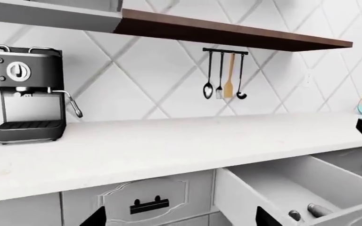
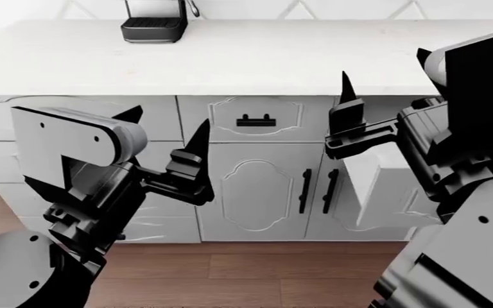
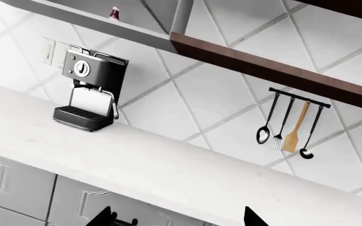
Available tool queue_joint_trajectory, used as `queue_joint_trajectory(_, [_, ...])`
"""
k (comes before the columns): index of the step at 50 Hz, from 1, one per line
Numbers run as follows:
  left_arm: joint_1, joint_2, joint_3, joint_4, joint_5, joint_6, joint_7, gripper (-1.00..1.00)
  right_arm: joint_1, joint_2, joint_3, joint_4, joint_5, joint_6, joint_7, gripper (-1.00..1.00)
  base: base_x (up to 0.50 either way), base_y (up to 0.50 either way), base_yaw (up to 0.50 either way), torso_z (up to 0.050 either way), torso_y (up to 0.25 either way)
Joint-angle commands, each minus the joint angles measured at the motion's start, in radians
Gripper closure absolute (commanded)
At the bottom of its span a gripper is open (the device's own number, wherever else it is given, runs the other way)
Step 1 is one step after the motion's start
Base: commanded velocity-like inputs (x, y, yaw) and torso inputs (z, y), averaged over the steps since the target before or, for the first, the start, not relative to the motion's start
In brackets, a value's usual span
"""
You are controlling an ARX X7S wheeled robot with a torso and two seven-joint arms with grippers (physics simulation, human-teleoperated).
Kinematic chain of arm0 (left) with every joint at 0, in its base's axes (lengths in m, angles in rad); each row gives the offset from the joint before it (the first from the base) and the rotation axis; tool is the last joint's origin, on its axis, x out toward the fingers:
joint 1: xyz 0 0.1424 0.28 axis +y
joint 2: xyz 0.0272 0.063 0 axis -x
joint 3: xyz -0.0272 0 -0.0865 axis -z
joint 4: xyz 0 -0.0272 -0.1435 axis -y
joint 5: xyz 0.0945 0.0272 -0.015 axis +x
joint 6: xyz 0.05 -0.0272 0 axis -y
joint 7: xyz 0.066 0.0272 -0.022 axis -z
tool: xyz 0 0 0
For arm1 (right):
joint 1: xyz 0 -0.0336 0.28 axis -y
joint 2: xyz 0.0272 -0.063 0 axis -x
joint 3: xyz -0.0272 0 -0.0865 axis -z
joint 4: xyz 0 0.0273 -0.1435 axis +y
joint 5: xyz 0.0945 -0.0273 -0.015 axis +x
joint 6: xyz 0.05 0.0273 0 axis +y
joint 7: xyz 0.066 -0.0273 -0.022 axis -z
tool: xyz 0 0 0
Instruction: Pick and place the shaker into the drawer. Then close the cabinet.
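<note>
Currently we find both arms raised before the cabinet [image 2: 255,186], left gripper [image 2: 165,131] and right gripper [image 2: 384,80] jaws wide, empty; shaker [image 1: 313,210] lies in the open drawer [image 1: 282,181].

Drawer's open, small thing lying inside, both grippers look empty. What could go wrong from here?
1. The shaker lies on its side in the open drawer, apparently near the front end. A hard shove shut could send it rolling.
2. In the head view the right gripper hangs open just above the pulled-out drawer, with its arm crowding that side. A push from there may clip the drawer's side wall rather than its front.
</note>
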Motion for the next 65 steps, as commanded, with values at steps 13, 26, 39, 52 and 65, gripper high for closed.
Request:
queue_joint_trajectory(13, [0.013, 0.158, 0.123, -0.332, 0.353, 0.083, 0.063, -1.0, -0.089, -0.02, 0.157, 0.277, 0.548, -0.292, 0.412, -1.0, 0.0, 0.11, 0.0, 0.0, 0.0])
queue_joint_trajectory(26, [0.067, 0.256, 0.186, -0.637, 0.641, 0.302, 0.094, -1.0, -0.156, -0.017, 0.251, 0.639, 0.942, -0.738, 0.682, -1.0, 0.0, 0.0, 0.0, 0.0, 0.0])
queue_joint_trajectory(39, [-0.011, 0.513, 0.231, -1.532, 0.891, 0.715, 0.186, -1.0, -0.171, 0.005, 0.256, 1.295, 1.11, -1.165, 0.855, -1.0, 0.0, 0.0, 0.0, 0.0, 0.0])
queue_joint_trajectory(52, [-0.056, 0.652, 0.172, -2.058, 0.979, 0.982, 0.249, -1.0, -0.191, 0.003, 0.241, 1.709, 1.138, -1.429, 0.899, -1.0, 0.0, 0.0, 0.0, 0.0, 0.0])
queue_joint_trajectory(65, [-0.025, 0.666, 0.029, -2.059, 1.107, 0.92, 0.35, -1.0, -0.222, -0.009, 0.232, 2.037, 1.176, -1.689, 0.918, -1.0, 0.0, 0.0, 0.0, 0.0, 0.0])
